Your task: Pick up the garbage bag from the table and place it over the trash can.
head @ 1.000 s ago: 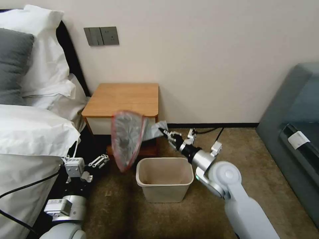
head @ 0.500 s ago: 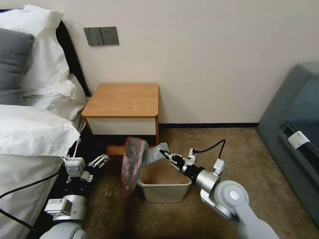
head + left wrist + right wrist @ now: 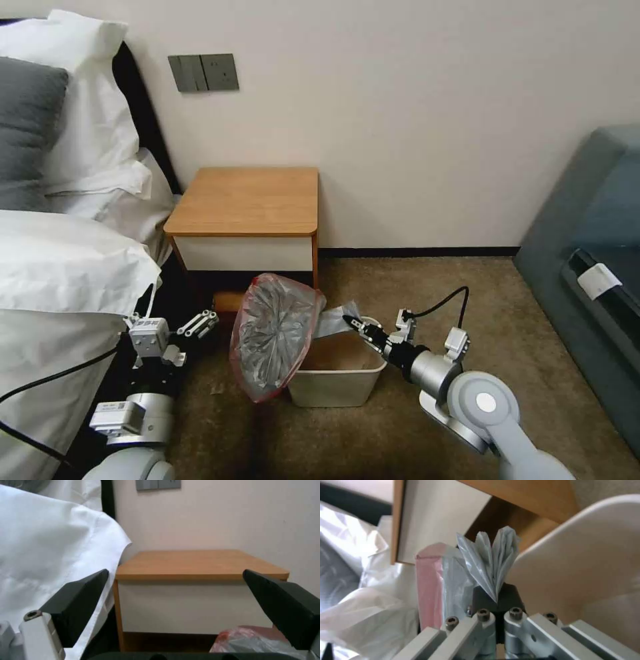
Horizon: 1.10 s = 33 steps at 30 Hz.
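Pinching the garbage bag (image 3: 275, 337) by one corner, my right claw (image 3: 349, 321) hangs it at the trash can's (image 3: 337, 385) nine o'clock rim so its mouth faces away from the bin; left claw (image 3: 200, 323) parked, released

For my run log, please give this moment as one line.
right hand: shut on garbage bag | bag: over trash can left rim, not fitted | left hand: open, idle

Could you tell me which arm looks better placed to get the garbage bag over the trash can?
Probably the right. The right gripper is shut on the garbage bag, right above the trash can. The left gripper sits open, low beside the bed, off to the bag's side.
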Motion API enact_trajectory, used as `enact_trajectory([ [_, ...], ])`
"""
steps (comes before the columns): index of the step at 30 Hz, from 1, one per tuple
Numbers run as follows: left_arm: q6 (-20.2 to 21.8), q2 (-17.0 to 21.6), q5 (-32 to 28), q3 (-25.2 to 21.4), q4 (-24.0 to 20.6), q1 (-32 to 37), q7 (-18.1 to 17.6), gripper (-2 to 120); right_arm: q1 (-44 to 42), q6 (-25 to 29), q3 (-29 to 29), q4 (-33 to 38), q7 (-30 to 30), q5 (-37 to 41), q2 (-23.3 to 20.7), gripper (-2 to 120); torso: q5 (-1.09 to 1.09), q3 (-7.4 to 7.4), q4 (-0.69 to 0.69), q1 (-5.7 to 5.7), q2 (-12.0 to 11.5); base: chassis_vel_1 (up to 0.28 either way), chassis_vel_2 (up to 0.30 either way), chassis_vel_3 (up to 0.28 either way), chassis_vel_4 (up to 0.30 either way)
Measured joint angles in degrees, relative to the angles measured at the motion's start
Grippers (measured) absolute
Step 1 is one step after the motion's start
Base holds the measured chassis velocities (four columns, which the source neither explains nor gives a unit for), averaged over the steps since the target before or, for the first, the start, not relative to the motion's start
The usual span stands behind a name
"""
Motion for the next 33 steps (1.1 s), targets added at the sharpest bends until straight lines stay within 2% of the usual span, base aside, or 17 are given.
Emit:
enact_trajectory([
  [13,-0.55,0.14,-0.18,-0.02,1.11,-0.38,-0.26,100,0.93,-0.24,-1.50,-2.15,8.04,-1.45,1.59,0,0.00,0.00,0.00,0.00,0.00,0.000,0.000,0.000,0.000],
  [25,-0.61,0.29,-0.36,-0.05,1.54,-0.85,-0.38,100,1.85,-0.81,-0.95,-3.20,11.20,-2.26,2.40,0,0.00,0.00,0.00,0.00,0.00,0.000,0.000,0.000,0.000],
  [27,-0.63,0.28,-0.36,-0.02,1.55,-0.86,-0.38,100,1.78,-1.02,-0.94,-3.07,11.38,-2.37,2.38,4,0.00,0.00,0.00,0.01,0.00,0.000,0.000,0.000,0.000],
  [30,-0.66,0.25,-0.36,0.00,1.55,-0.86,-0.40,100,1.74,-1.22,-0.80,-2.59,11.80,-2.51,2.14,19,0.00,0.00,0.00,0.01,-0.01,0.000,0.000,0.000,0.000],
  [31,-0.66,0.25,-0.36,0.00,1.55,-0.86,-0.40,100,1.74,-1.22,-0.80,-2.59,11.80,-2.51,2.14,19,0.00,0.00,0.00,0.01,-0.01,0.000,0.000,0.000,0.000],
  [33,-0.71,0.21,-0.36,-0.04,1.55,-0.82,-0.41,100,1.69,-1.29,-0.75,-1.95,12.28,-2.51,1.95,28,0.00,0.00,0.00,0.01,-0.01,0.000,0.000,0.000,0.000],
])
